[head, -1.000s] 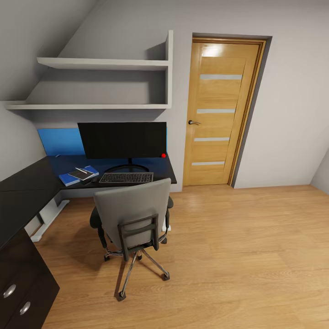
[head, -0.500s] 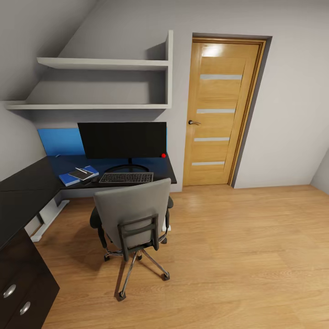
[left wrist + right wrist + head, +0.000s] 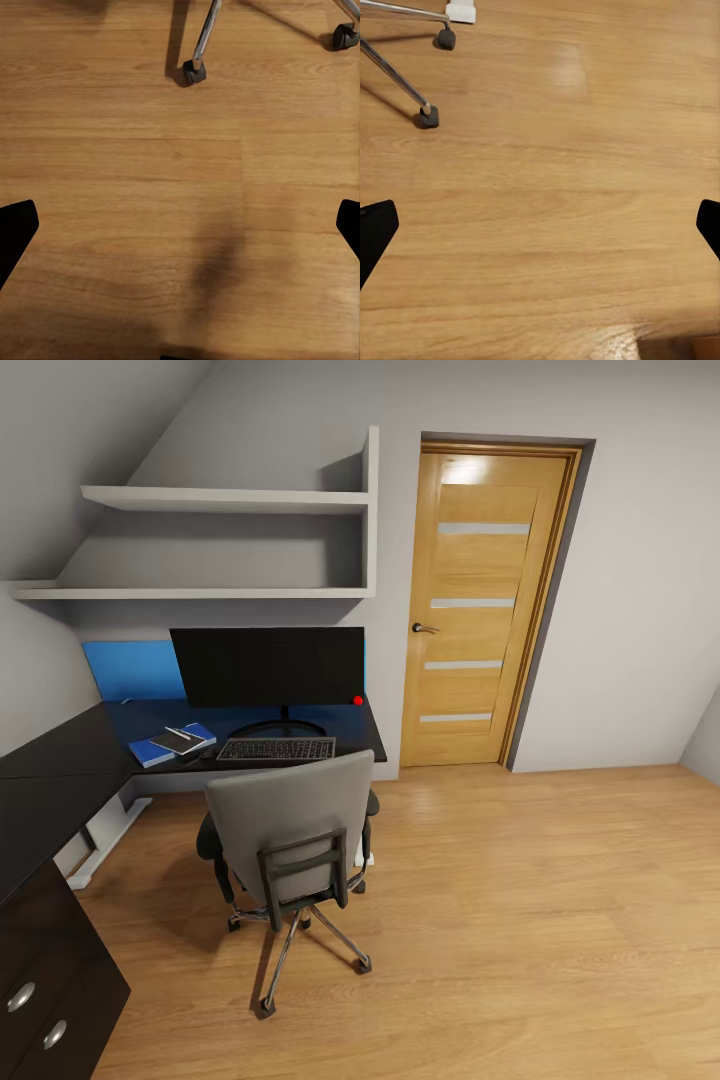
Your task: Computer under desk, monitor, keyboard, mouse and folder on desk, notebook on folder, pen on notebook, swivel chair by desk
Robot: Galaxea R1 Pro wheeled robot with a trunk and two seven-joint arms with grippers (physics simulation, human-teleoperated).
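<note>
Items counted from the head view: one monitor [image 3: 268, 665], one keyboard [image 3: 276, 749], one folder [image 3: 152, 750], one notebook [image 3: 181, 741], one pen [image 3: 179, 734], one swivel chair [image 3: 287, 834], one door [image 3: 487, 605], two wall shelves [image 3: 225, 499].

The monitor stands upright on the black counter [image 3: 60, 760], screen dark, with a small red dot at its lower corner on the door side. The keyboard lies on the counter directly in front of the monitor's stand. The blue folder lies on the counter beside the keyboard, on the side away from the door. The dark notebook rests on the folder, and the pen rests on the notebook. A small dark shape between folder and keyboard cannot be identified with certainty. The swivel chair stands on the floor [image 3: 520, 920] just in front of the keyboard, its back turned away from the monitor.

No brand, label or legible writing is visible.

Left gripper [image 3: 180, 225]: jaws wide apart over bare floor, near one chair castor [image 3: 194, 71]. Right gripper [image 3: 540, 225]: jaws wide apart over bare floor, empty.
</note>
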